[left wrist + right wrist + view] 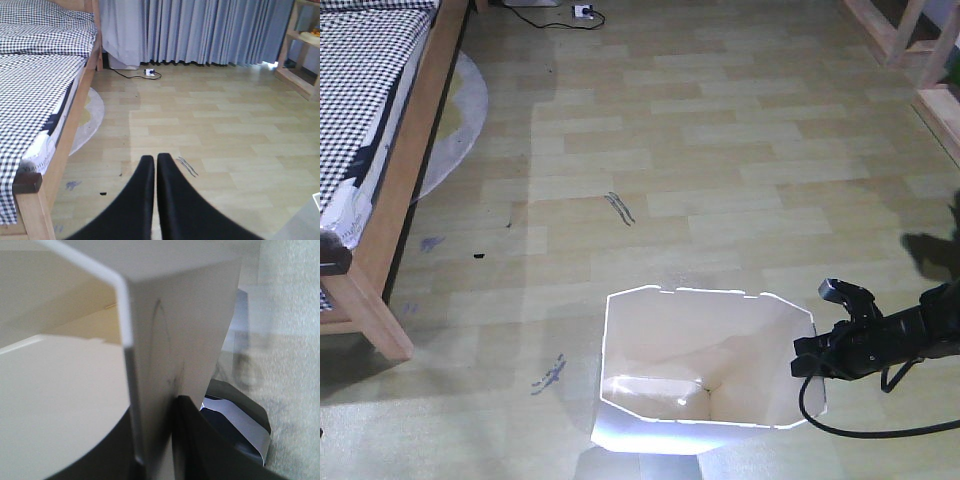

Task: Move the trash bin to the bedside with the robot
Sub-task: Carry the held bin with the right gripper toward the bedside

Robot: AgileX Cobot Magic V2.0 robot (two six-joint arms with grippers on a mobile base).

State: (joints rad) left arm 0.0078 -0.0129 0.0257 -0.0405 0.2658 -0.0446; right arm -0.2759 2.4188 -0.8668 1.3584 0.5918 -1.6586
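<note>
From the front view, I see the trash bin [655, 335] held up off the wood-pattern floor [720, 150] near the bottom of the picture, its open mouth toward the camera and its inside cream-white. The right gripper [807, 358] reaches in from the right on its black arm [920, 330] and sits at the bin's right-hand rim, touching it. The bed [415, 170], with its checked bedding, is at the far left, well apart from the bin, and a pale round rug [465, 110] lies beside it.

On the left wrist view, the left gripper [156, 167] points out over bare floor, its two black fingers pressed together with nothing between them. The bed runs along the left edge, grey curtains [200, 30] hang at the back, and a white power strip [149, 72] lies below them.

On the right wrist view, the bin's white wall [165, 365] fills the picture. The right gripper [156, 450] is clamped on that wall, one finger [100, 455] inside the bin and the other outside, with the rim edge running up between them.
</note>
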